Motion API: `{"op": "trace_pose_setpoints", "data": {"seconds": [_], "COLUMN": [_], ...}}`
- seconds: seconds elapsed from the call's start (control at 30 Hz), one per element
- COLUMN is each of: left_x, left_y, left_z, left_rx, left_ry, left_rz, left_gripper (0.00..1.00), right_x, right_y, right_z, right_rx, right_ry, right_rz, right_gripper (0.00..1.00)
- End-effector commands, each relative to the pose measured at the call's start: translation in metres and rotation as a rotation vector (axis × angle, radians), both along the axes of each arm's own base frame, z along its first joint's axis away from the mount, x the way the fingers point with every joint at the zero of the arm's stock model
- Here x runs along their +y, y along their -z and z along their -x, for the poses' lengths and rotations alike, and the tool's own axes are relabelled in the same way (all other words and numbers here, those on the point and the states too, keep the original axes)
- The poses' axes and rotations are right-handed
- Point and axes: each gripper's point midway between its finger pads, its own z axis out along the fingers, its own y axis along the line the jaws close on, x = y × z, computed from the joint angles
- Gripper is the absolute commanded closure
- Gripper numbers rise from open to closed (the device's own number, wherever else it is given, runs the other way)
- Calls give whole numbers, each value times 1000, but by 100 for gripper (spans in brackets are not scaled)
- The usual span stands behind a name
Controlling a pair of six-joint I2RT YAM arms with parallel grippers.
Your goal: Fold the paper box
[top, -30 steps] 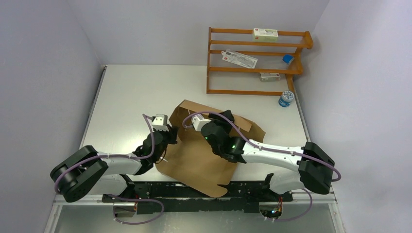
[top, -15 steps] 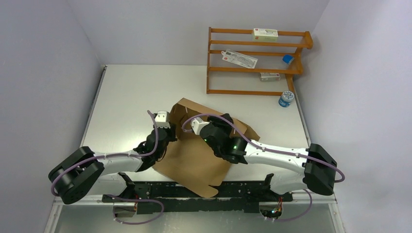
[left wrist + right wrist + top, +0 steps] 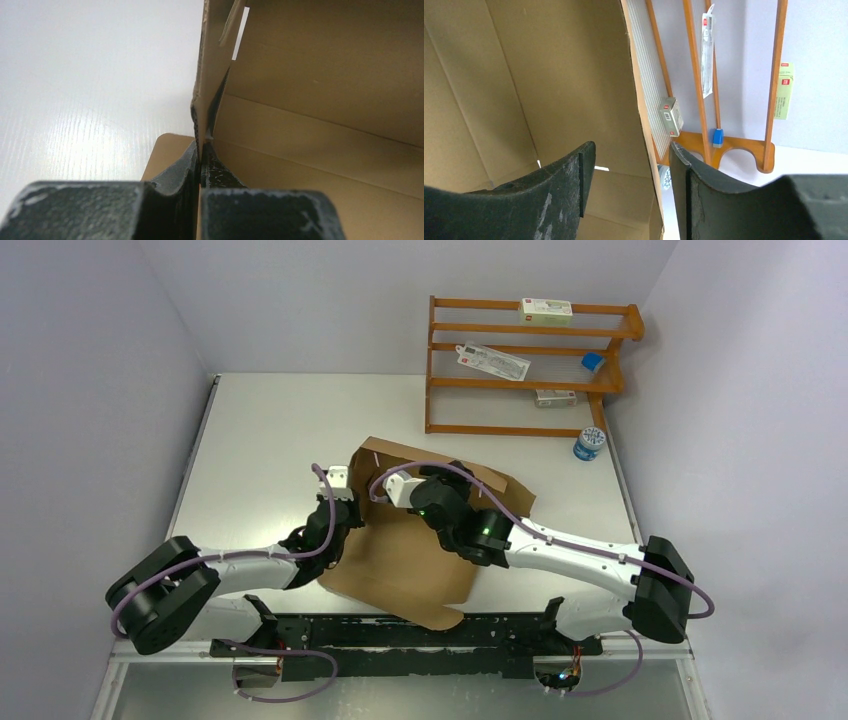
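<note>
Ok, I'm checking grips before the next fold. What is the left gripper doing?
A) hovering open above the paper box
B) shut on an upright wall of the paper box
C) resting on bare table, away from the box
B: the left wrist view shows the left gripper closed on the thin edge of an upright wall of the paper box.

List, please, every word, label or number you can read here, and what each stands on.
No text is legible in any view.
top-shelf carton: red mark and print, too small to read.
packet: print blurred.
small lower carton: print too small.
jar: label too small.
paper box: unprinted.
</note>
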Motion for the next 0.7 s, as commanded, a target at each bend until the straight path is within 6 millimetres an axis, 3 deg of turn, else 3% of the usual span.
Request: {"op": "trace_pose_setpoints", "data": {"seconds": [0.0,0.1,0.23,0.47,0.67], "left_x": [13,13,11,2,-15], "left_y": [22,22,23,16,1], "left_z": [5,5,5,9,20], "left_rx": [62,62,62,38,-17], "left_ry": [-19,-18,-7,60,192], "left_rz": [-111,-113,-114,-79,-24], "left_gripper": [95,95,95,89,81], "right_x": [-8,-11,-13,-30,-38], "right_y": [-3,3,14,24,22], "right_z": [-1,-2,-4,-7,-11], "right_rx": [25,30,37,-47,-134], "right_ry": [6,7,12,39,24], "right_rz": [20,51,99,203,235], "right_gripper": [44,55,80,97,100]}}
